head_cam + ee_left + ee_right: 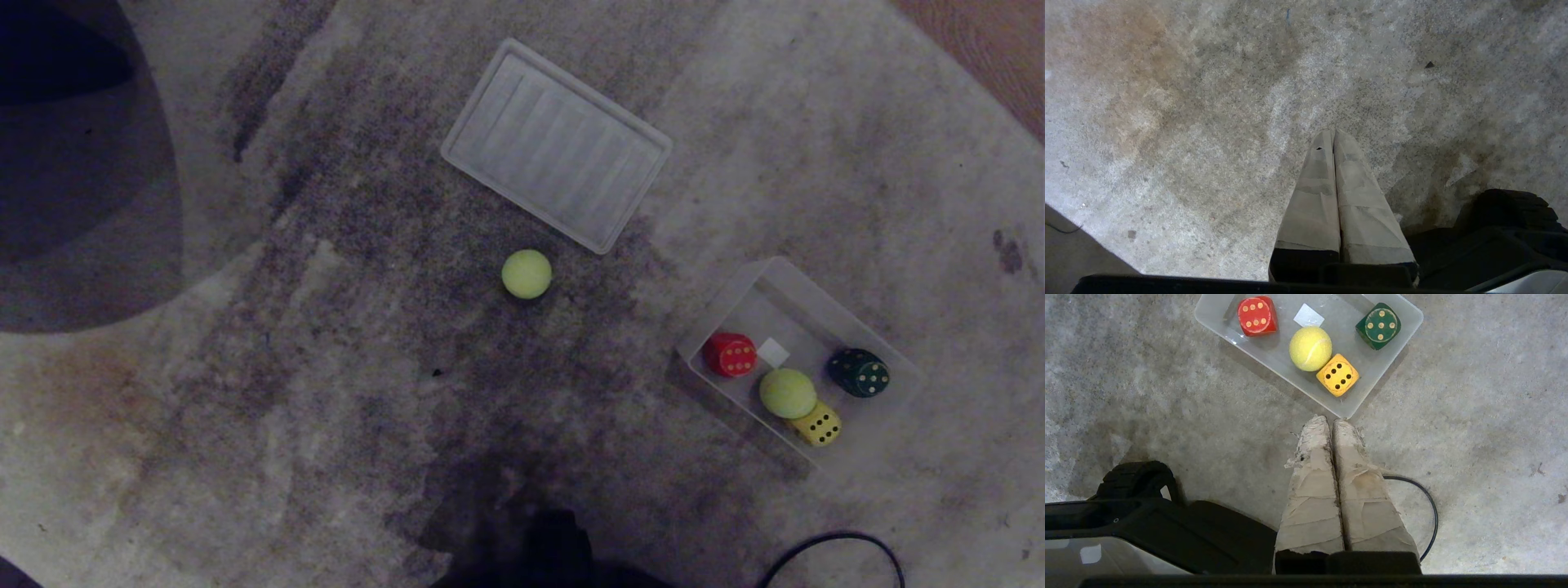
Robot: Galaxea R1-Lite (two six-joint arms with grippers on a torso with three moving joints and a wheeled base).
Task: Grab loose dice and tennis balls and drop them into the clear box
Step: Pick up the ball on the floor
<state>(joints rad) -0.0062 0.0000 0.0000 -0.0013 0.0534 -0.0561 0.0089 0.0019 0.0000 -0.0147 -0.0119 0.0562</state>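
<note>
**One tennis ball loose on the rug, four pieces already in the clear box**

Head view: neither arm shows. A loose tennis ball lies alone near the middle of a worn grey rug, with open carpet on every side of it. Just beyond it lies a flat ribbed lid, tilted. To the right, well apart from the ball, sits the clear box, also set at an angle. It holds a red die, a dark green die, a second tennis ball and a yellow die touching that ball. A black cable curves at the near edge. The rug's rim shows far right, with brownish floor past it.

Left wrist view: the left gripper hangs over bare, stained rug, its taped fingers pressed together, holding nothing.

Right wrist view: the right gripper has its fingers closed tight and empty, tips just short of the box's near corner. The cable loops beside it.
</note>
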